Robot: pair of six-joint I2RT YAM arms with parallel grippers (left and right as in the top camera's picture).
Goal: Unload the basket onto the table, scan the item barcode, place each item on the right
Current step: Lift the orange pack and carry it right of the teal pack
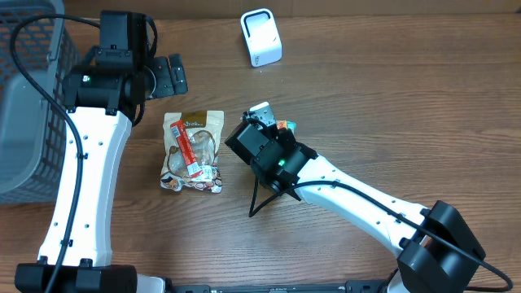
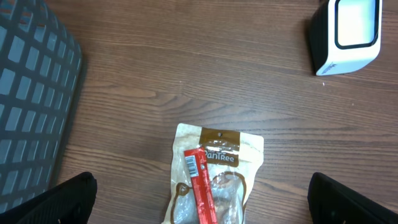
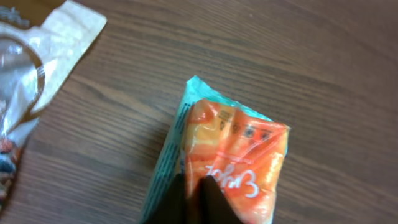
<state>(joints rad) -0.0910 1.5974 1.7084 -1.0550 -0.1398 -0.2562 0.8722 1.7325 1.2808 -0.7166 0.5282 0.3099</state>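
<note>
An orange snack packet (image 3: 239, 146) lies on a teal packet on the wooden table, and my right gripper (image 3: 199, 190) is shut on its near end, pinching the foil between the dark fingertips. From overhead only a bit of that packet (image 1: 282, 124) shows past the right gripper (image 1: 273, 126). The white barcode scanner (image 1: 260, 37) stands at the back of the table, also in the left wrist view's top right as the scanner (image 2: 349, 31). My left gripper (image 1: 171, 75) hangs open, its fingers wide apart above a beige snack bag (image 2: 217, 155), holding nothing.
The beige snack bag (image 1: 193, 150) with a red stick pack (image 1: 186, 146) on it lies left of the right gripper. A grey mesh basket (image 1: 24, 98) stands at the left edge, also in the left wrist view (image 2: 31, 93).
</note>
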